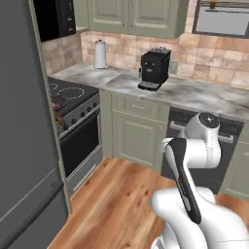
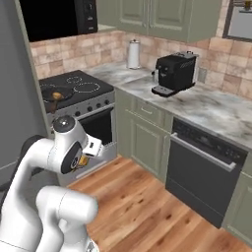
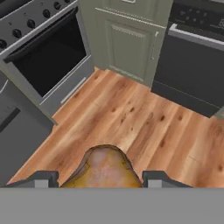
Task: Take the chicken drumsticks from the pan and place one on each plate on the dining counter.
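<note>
No readable text; appliance panels perhaps blurred.

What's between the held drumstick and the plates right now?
Can't tell: neither plates nor dining counter are in frame. The gripper holds one drumstick above bare wood floor, facing oven and cabinets; nothing touches it.

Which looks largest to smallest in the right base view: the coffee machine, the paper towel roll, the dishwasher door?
1. dishwasher door
2. coffee machine
3. paper towel roll
The roll stands farthest from the camera, so it may look smaller than it is, but the order as seen is clear.
</note>
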